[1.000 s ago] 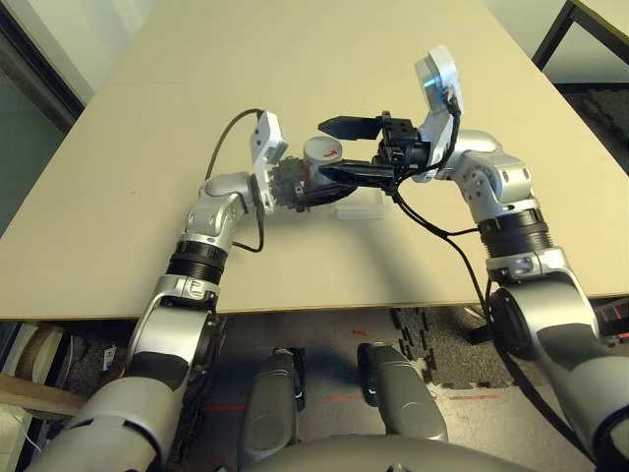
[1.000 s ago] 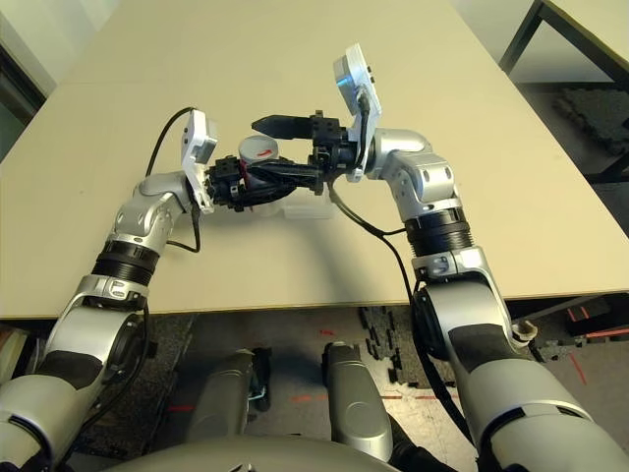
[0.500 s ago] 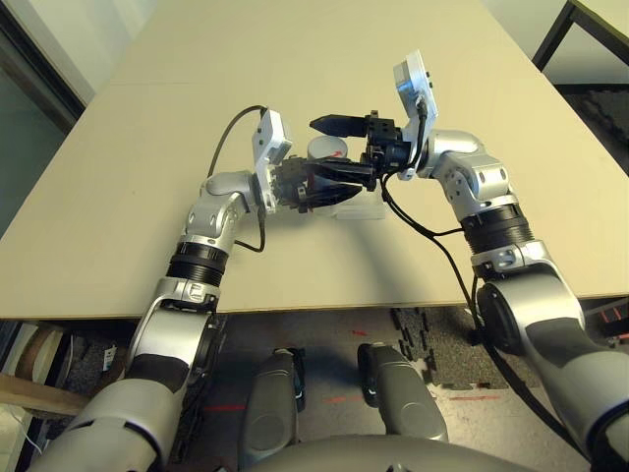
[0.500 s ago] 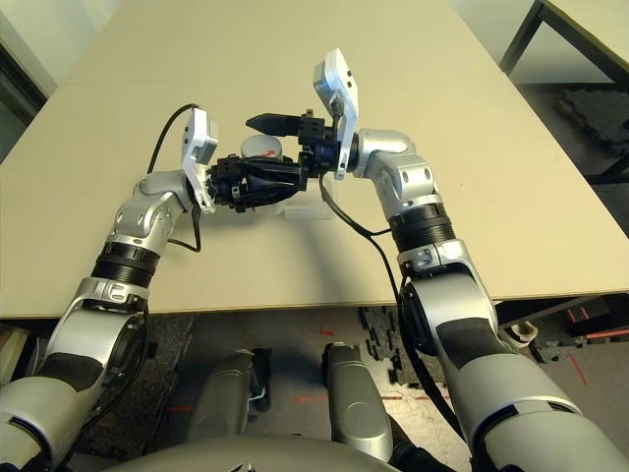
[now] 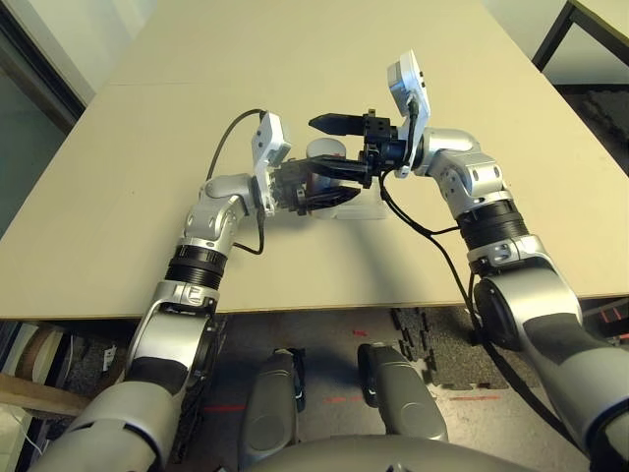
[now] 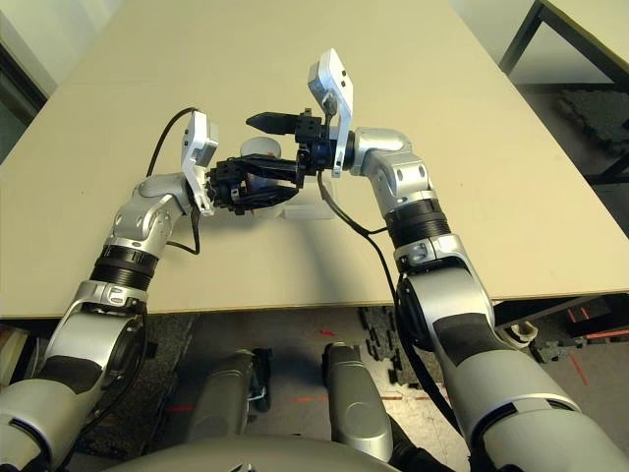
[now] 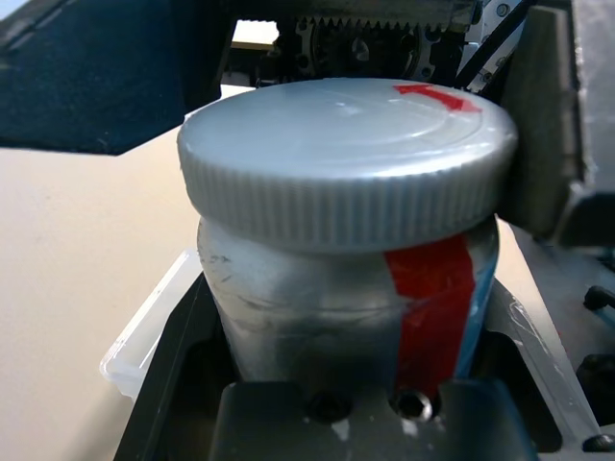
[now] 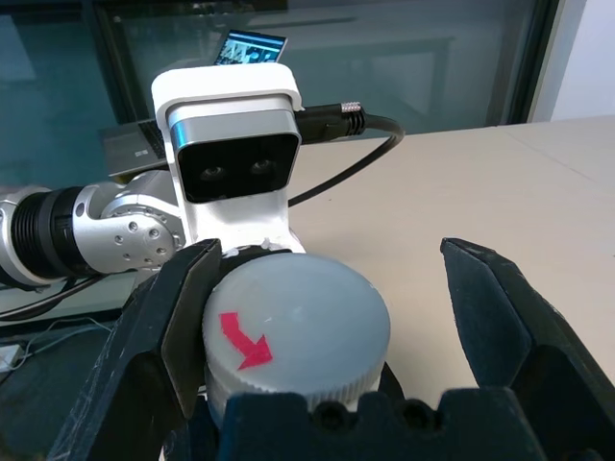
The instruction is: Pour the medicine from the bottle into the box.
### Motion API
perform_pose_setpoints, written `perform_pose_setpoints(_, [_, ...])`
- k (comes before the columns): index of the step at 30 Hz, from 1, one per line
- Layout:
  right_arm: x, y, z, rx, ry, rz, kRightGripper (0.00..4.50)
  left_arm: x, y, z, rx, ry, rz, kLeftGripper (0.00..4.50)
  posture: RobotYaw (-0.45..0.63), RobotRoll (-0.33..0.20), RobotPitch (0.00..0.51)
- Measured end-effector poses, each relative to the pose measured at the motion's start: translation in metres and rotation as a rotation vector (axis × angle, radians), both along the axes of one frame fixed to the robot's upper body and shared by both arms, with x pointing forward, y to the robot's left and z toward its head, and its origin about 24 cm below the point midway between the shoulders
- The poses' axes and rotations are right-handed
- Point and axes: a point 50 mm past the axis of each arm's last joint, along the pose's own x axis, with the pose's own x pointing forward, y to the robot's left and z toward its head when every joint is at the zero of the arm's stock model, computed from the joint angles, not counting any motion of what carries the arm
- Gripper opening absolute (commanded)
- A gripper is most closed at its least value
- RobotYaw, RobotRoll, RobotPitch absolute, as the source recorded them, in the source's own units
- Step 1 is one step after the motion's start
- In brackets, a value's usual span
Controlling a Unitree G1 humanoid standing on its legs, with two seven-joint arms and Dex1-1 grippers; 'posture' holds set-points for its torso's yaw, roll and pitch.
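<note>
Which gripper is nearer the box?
Left. The left gripper holds the bottle upright right beside the box; the right gripper sits higher, open around the cap.

Pale beige table (image 5: pixel 118 197); dark foam floor mat (image 5: pixel 432 334) below its edge

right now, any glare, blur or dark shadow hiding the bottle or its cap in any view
Left wrist view: the bottle and its cap are sharp, with soft sheen on the cap; the near fingers are blurred. Right wrist view: the cap's red arrow reads clearly; glass behind reflects. Left eye view: even light, the right gripper partly covers the cap.
</note>
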Motion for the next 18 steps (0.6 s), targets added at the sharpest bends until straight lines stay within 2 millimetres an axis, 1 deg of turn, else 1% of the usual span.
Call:
perform_pose_setpoints(3, [0.001,-0.005,0.001,-0.009,-0.005,-0.013,4.50,0.001,0.000,0.000,-0.002,0.004,0.007,2.85,-0.20,0.000,0.131])
perform_pose_setpoints(11, [-0.003,-0.028,0.004,-0.044,-0.037,-0.045,4.50,0.002,0.000,0.000,-0.003,0.009,0.020,2.85,-0.20,0.000,0.130])
perform_pose_setpoints(13, [-0.002,-0.041,0.005,-0.059,-0.039,-0.082,4.50,0.003,0.001,0.000,-0.002,0.009,0.023,2.85,-0.21,0.000,0.130])
perform_pose_setpoints(15, [0.001,-0.059,0.008,-0.060,-0.035,-0.161,4.50,0.001,-0.001,0.000,-0.001,0.002,-0.005,2.85,-0.21,0.000,0.130])
perform_pose_setpoints(16, [0.001,-0.063,0.008,-0.062,-0.034,-0.179,4.50,0.001,-0.002,0.000,0.001,0.001,-0.013,2.85,-0.21,0.000,0.130])
perform_pose_setpoints(18, [0.001,-0.065,0.007,-0.065,-0.026,-0.184,4.50,0.000,-0.003,0.000,0.000,0.000,-0.017,2.85,-0.21,0.000,0.132])
